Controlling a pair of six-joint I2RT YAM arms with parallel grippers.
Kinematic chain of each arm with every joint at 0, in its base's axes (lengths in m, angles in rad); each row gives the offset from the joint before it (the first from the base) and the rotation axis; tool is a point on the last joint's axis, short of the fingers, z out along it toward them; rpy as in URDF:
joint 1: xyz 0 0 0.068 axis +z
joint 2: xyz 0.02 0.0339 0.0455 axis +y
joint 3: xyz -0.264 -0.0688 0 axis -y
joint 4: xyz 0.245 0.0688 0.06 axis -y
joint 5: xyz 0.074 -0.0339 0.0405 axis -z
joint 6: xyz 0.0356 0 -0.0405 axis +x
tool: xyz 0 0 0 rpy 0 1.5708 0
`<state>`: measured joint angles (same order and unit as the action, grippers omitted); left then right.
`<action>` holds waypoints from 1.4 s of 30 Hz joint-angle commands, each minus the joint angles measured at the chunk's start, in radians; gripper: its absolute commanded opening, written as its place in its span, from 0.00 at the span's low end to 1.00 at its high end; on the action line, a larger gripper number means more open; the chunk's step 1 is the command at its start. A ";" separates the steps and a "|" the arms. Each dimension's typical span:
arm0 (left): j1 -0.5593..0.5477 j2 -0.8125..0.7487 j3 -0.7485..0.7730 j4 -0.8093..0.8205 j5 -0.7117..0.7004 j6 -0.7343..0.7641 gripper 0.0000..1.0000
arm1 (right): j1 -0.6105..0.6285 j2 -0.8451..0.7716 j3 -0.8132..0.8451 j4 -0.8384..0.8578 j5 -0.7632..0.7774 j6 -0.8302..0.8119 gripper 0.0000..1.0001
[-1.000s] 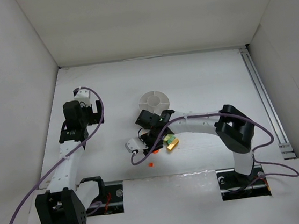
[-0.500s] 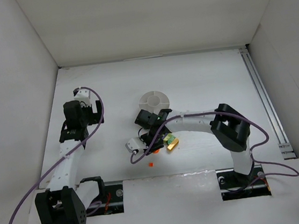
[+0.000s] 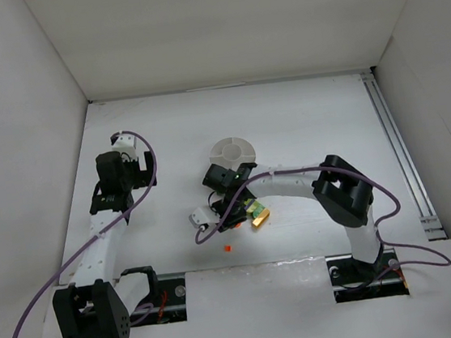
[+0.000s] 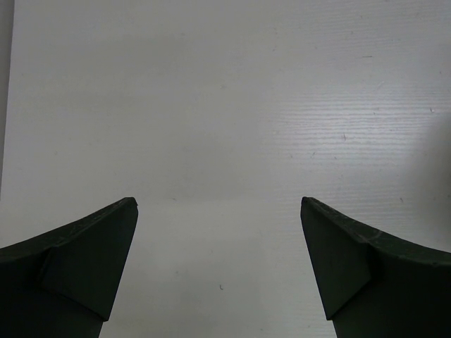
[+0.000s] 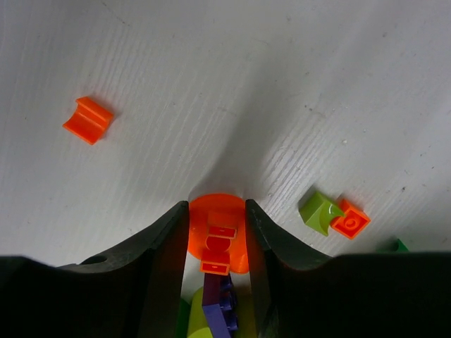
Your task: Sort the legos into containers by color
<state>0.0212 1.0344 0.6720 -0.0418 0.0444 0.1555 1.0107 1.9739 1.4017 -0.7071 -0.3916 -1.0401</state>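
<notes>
Centrally, right end effector [image 5: 216,208] is part open around an orange lego [image 5: 218,236] — left end effector [image 4: 217,201] gapes above the table [image 4: 225,84].

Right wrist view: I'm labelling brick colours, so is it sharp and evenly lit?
Right wrist: the loose orange brick and the green-and-orange pair are crisp; a soft shadow fans from the right gripper, whose orange round piece reads clearly. Top external: the lego clump is too small to judge.

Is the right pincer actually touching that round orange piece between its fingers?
Not yet. The right wrist view shows the right pincer with its fingers either side of the round orange piece, not yet pressed on it.
</notes>
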 commanded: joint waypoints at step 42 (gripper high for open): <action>0.002 0.004 0.020 0.049 -0.008 -0.011 1.00 | -0.057 0.031 0.106 -0.083 -0.090 0.069 0.44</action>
<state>0.0212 1.0409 0.6720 -0.0334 0.0376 0.1551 0.9565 1.9923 1.4696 -0.7624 -0.4454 -0.9722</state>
